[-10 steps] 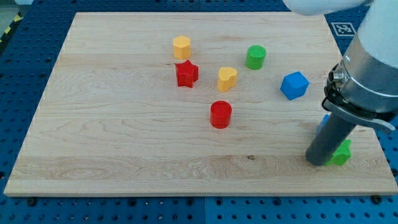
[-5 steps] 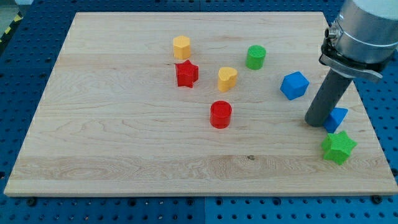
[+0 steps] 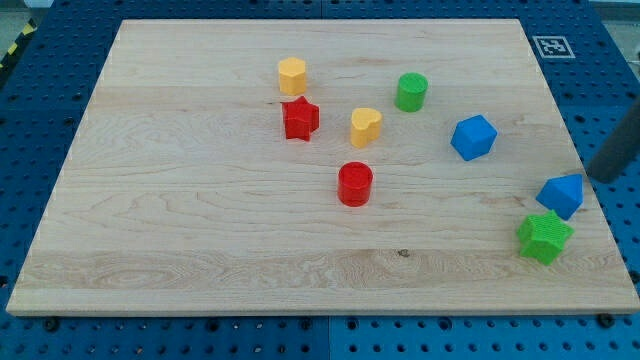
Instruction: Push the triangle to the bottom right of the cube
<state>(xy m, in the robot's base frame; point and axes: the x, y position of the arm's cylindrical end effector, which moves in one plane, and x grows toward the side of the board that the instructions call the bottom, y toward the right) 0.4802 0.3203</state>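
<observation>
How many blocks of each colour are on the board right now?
Yellow: 2, the yellow hexagonal block and the yellow heart.
Red: 2, the red star and the red cylinder.
Green: 2, the green cylinder and the green star.
Blue: 2, the blue cube and the blue triangle.
Total: 8.

blue triangle (image 3: 561, 194): flat on board near the view's right edge, at 4-5 o'clock from blue cube (image 3: 473, 137), well apart. cube sits with a corner toward the camera.
</observation>
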